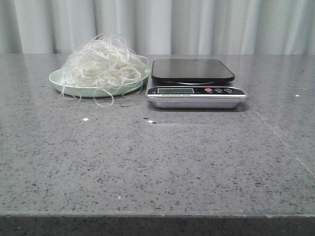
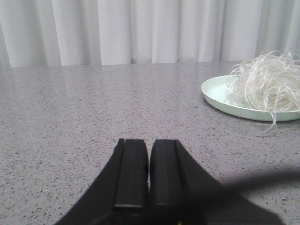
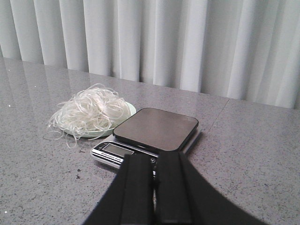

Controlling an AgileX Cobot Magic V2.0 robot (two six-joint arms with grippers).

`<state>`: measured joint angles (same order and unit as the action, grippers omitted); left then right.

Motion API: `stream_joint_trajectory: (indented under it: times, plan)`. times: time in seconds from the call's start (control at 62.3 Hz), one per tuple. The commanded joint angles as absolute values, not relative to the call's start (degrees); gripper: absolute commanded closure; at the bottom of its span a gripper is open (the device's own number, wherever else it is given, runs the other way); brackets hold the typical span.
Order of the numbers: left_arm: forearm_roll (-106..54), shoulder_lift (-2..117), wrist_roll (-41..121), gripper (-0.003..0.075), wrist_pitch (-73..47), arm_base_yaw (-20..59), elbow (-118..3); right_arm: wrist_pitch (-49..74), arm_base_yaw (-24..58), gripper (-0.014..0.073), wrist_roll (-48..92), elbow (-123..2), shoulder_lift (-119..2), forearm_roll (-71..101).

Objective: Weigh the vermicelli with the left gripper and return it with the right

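Now the fluffy white vermicelli tangle (image 1: 105,61) heaps on a pale green plate (image 1: 66,87) near the grey bench's far edge. Both black claws, left (image 2: 148,172) and right (image 3: 155,187), are closed, empty.

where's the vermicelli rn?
Front view: the vermicelli is heaped on the green plate, far left of the table, just left of the scale.

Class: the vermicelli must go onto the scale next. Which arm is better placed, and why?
Left. The vermicelli sits on the plate left of the scale, on the left arm's side. The left pincer is shut, with clear table before the plate.
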<state>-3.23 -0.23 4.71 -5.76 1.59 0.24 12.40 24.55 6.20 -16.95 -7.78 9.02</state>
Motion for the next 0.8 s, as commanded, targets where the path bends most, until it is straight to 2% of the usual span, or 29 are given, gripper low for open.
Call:
stream_joint_trajectory:
  times: [0.0,0.241,0.385,0.578,0.738,0.786]
  plan:
    - [-3.26,-1.51,4.05,0.0594,-1.31,1.58,0.52,7.52,24.24,0.0408,6.46,-18.47,-8.5,8.7]
    - [-3.26,-1.51,4.05,0.0594,-1.31,1.58,0.52,6.94,23.6,0.0408,6.46,-17.68,-8.5,8.65]
    - [-3.26,-1.51,4.05,0.0594,-1.31,1.58,0.52,5.07,16.85,0.0408,6.46,-15.35,-8.5,7.18]
    - [-3.26,-1.51,4.05,0.0594,-1.31,1.58,0.52,-3.4,6.06,0.0408,6.36,-7.17,-6.81,6.22]
    - [-3.26,-1.51,4.05,0.0594,-1.31,1.58,0.52,-10.91,3.1,0.0408,5.99,0.71,-2.41,6.22]
    - [-3.26,-1.51,4.05,0.0594,-1.31,1.58,0.52,-9.09,3.11,0.0408,5.99,1.16,-0.98,6.17]
